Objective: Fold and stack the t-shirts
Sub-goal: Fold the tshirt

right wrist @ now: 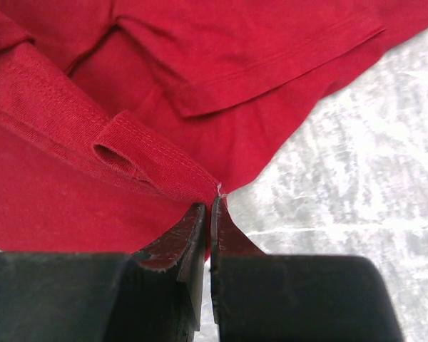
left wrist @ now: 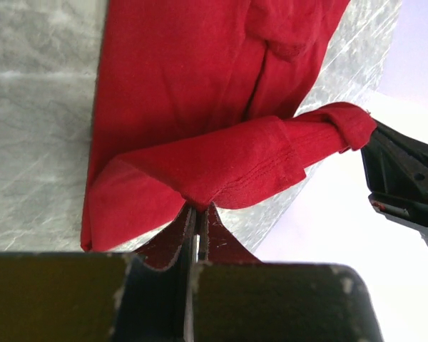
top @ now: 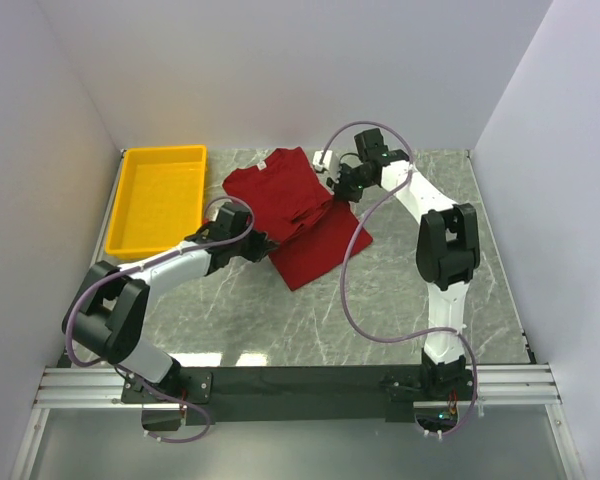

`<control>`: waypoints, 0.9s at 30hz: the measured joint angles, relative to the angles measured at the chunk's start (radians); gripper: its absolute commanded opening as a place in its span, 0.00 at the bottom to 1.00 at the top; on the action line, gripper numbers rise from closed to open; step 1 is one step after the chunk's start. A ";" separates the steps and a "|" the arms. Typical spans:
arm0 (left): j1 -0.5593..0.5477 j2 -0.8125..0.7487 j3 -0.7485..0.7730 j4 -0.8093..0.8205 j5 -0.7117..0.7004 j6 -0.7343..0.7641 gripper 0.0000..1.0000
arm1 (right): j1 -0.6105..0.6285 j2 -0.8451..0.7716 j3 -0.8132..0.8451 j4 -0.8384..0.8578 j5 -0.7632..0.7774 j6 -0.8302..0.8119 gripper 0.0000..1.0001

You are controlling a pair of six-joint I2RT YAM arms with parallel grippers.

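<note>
Grey marbled desk [top: 400, 300] fills my top view, white walls round it. Dark red t-shirt [top: 300, 215] sits mid-desk toward the back, right of the tray, bunched and part-folded, with a flatter rectangular panel of it reaching toward the near side. Most of it lies on the desk; a folded strip of cloth is raised off the surface between the two tools. Yellow tray [top: 165, 152] is at the back left corner, close to the shirt but apart from it, and I see nothing in it. Left tool [top: 263, 245] is at the shirt's left edge; on my left wrist view its fingers are together, pinching a stitched hem fold, the cloth draping up and over from the tips. Right tool [top: 338, 192] is at the shirt's right side near the back; on the right wrist view its fingers are pressed together on a doubled hem corner, bare desk off to the right of it. Both arms lean in from opposite sides of the shirt.
</note>
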 measured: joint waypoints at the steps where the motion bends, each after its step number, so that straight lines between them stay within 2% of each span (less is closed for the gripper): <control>1: 0.005 0.000 0.002 -0.001 0.003 0.003 0.00 | 0.001 0.006 0.013 0.000 0.002 0.005 0.00; 14: 0.055 0.062 0.029 -0.001 0.026 0.040 0.00 | 0.014 0.057 0.045 0.014 0.027 0.050 0.00; 18: 0.066 0.065 0.040 -0.001 0.032 0.047 0.00 | 0.014 0.060 0.065 0.014 0.032 0.061 0.05; 20: 0.072 0.065 0.046 -0.001 0.034 0.048 0.00 | 0.015 0.063 0.084 0.017 0.035 0.076 0.15; 22: 0.079 0.066 0.049 0.003 0.036 0.048 0.04 | 0.016 0.070 0.102 0.027 0.042 0.102 0.43; 24: 0.088 0.066 0.050 0.006 0.039 0.048 0.15 | 0.018 0.082 0.122 0.043 0.058 0.135 0.49; 25: 0.092 0.067 0.051 0.005 0.040 0.049 0.29 | 0.021 0.090 0.134 0.055 0.069 0.159 0.55; 27: 0.098 0.068 0.055 0.003 0.040 0.055 0.40 | 0.027 0.106 0.156 0.080 0.093 0.218 0.58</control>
